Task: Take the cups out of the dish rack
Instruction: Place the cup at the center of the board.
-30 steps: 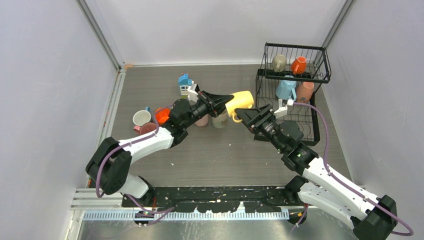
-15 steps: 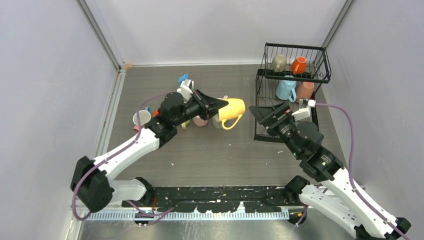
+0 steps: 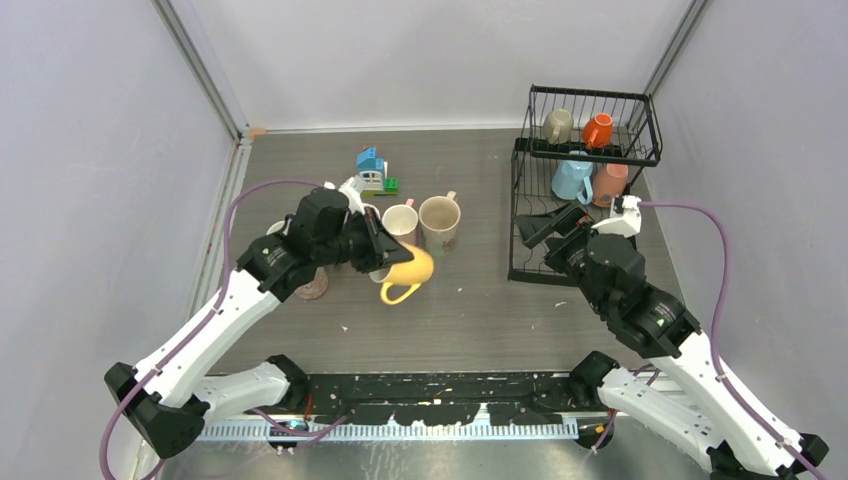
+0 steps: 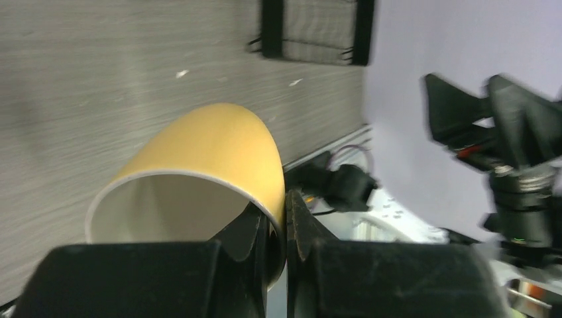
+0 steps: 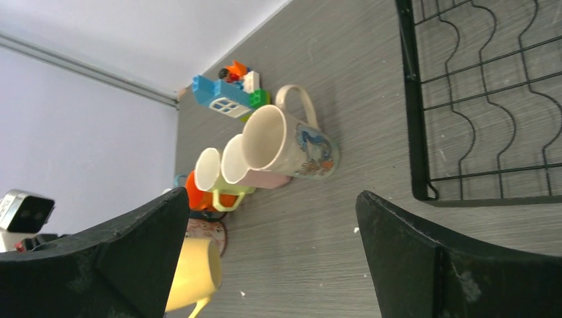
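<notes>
Top external: left gripper (image 3: 386,256) clamped on the rim of the yellow cup (image 3: 412,268), held tilted just near of the unloaded cups (image 3: 400,222), left of centre. The thin rim pinch may slip, or set-down may knock neighbours. Right gripper (image 3: 545,225), jaws wide apart, empty beside dish rack (image 3: 588,91) holding four cups (image 3: 572,178); risk of snagging wire.

The yellow mug (image 4: 205,146) in the black left gripper (image 4: 283,215) is mustard outside and white inside, over a table (image 3: 480,300) of grey wood grain. Just beyond that gripper are a pale pink mug (image 5: 268,179), a cream mug (image 5: 301,149) printed with a blue and orange picture, and a blue, white and green block house (image 5: 225,99). Past the black right gripper (image 5: 272,199), the black wire dish rack (image 5: 407,99) holds a beige cup (image 3: 557,126), an orange cup (image 3: 598,131), a light blue cup (image 3: 571,179) and a salmon-pink cup (image 3: 610,183).
</notes>
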`<state>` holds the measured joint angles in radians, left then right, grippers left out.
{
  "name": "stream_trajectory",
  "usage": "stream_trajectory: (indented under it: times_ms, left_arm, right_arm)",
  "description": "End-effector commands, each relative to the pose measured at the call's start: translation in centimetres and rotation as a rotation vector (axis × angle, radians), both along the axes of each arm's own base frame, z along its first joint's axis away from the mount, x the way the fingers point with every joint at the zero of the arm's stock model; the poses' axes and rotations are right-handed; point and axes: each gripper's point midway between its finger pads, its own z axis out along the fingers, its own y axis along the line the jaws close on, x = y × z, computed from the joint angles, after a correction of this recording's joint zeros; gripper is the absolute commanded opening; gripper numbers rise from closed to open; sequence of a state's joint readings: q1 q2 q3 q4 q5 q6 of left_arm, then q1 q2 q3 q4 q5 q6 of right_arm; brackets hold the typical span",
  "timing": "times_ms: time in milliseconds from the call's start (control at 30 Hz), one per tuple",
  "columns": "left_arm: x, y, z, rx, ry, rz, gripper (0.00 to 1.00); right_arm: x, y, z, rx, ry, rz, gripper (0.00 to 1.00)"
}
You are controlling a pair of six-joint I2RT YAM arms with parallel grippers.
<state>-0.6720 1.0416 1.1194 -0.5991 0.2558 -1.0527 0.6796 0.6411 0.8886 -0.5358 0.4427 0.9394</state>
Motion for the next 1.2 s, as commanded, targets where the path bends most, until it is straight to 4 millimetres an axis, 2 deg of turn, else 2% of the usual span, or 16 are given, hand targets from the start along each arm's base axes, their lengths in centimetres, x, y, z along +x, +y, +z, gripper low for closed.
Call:
stream_trajectory:
  times_ms: [0, 167, 333, 500, 633, 833, 1167]
  left_arm:
    - [-2.1, 3.7, -1.5, 0.211, -0.01, -0.036, 0.0]
    - [-2.7, 6.7, -4.8, 0.41, 0.045, -0.02, 0.0]
    - [-1.8, 9.0, -7.0, 0.589, 0.057, 0.006, 0.0]
    - [-0.5, 9.5, -9.3, 0.715, 0.092, -0.023, 0.0]
    - [1.2, 10.0, -10.3, 0.795, 0.08, -0.024, 0.0]
    - [3.6, 10.1, -12.4, 0.848, 0.087, -0.021, 0.0]
    - [7.0, 10.9, -14.7, 0.865, 0.101, 0.046, 0.0]
  right_arm:
    - [0.7, -0.6, -0.1, -0.074, 0.002, -0.035, 1.0]
    - [1.7, 0.1, -1.3, -0.151, 0.063, -0.02, 1.0]
    - [2.5, 0.5, -2.5, -0.177, 0.092, -0.004, 1.0]
    - [3.6, 0.3, -3.8, -0.157, 0.138, 0.011, 1.0]
    - [4.3, -1.1, -4.6, -0.11, 0.162, 0.0, 1.0]
    - [4.8, -2.1, -5.0, -0.087, 0.173, -0.005, 1.0]
    - [4.9, -2.1, -5.4, -0.088, 0.178, 0.003, 1.0]
